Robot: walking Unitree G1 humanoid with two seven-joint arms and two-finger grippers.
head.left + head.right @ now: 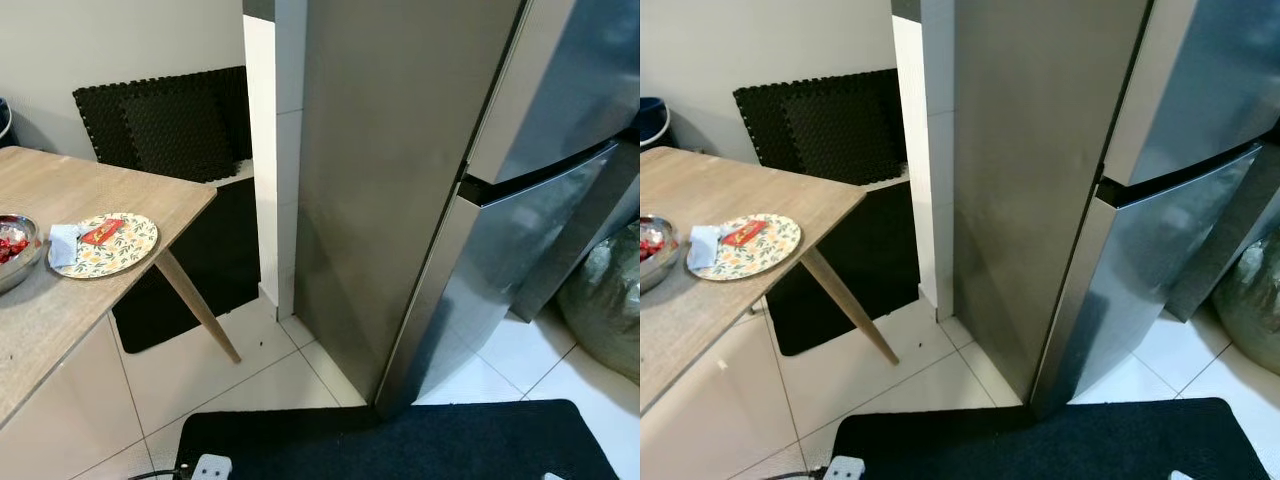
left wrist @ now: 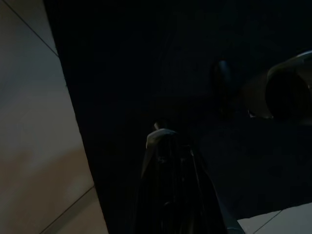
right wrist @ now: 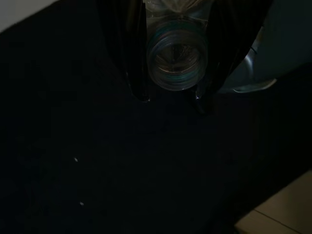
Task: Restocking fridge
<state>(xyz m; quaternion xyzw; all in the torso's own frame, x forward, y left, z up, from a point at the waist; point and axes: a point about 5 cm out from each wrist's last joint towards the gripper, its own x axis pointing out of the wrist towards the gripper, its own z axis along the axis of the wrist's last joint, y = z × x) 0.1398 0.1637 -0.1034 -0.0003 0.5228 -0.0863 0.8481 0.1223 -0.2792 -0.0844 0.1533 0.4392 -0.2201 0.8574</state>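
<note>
A tall steel fridge (image 1: 420, 180) stands ahead of me with both doors closed, its side panel facing me. In the right wrist view my right gripper (image 3: 171, 97) hangs over the dark mat, shut on a clear plastic bottle (image 3: 176, 58) whose round end sits between the two black fingers (image 3: 139, 73). The left wrist view is very dark; my left gripper (image 2: 168, 141) hangs idle above the dark mat with its fingers together and nothing between them.
A wooden table (image 1: 90, 200) stands at the left, bearing a floral plate (image 1: 120, 250) with a red packet and a metal bowl (image 1: 15, 255). A dark mat (image 1: 400, 440) lies on white tiles before the fridge. Black foam mats (image 1: 170, 120) lean on the wall. A green sack (image 1: 610, 300) sits at the right.
</note>
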